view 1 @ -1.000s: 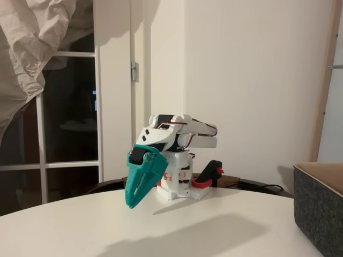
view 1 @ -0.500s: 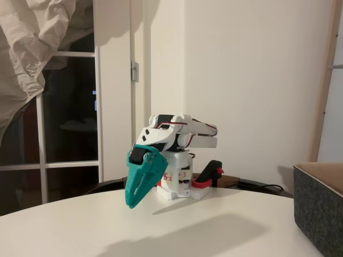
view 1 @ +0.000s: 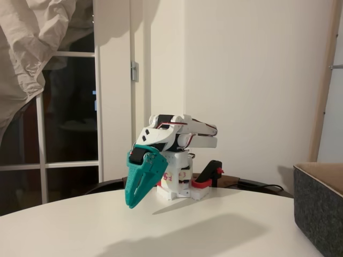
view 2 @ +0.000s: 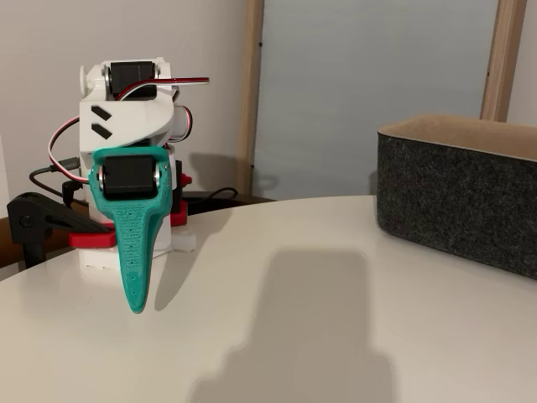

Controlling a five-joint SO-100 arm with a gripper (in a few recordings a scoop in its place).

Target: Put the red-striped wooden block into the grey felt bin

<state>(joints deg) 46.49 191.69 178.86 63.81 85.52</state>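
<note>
Nothing differs between the earlier frames and this moment in the fixed view that has them: the white arm (view 1: 179, 136) stays folded low over its base, and its teal pincer (view 1: 132, 202) keeps the same downward slant, with its tip a little above the white round table (view 1: 177, 230). The pincer's fingers lie together along their length and taper to one point, so it appears clenched on nothing, though in a fixed view it is seen edge-on as a single teal blade (view 2: 134, 304), and a thin gap would be hard to tell there.

The grey felt bin (view 1: 320, 211) sits on the table well apart from the pincer, off to its right in both fixed views. In a fixed view (view 2: 457, 197) it shows as a big box of dark, speckled grey felt with thick straight walls and a tan band along the top rim and inner lining; its far end runs off the picture's right edge. What lies inside it is hidden by the near wall.

Behind the pincer, at the arm's base, a red and black clamp (view 1: 208, 179) grips the table edge, and red, black and white wires (view 2: 63, 143) loop out beside the arm's upper body. A broad soft shadow lies on the tabletop between the pincer and the bin.
</note>
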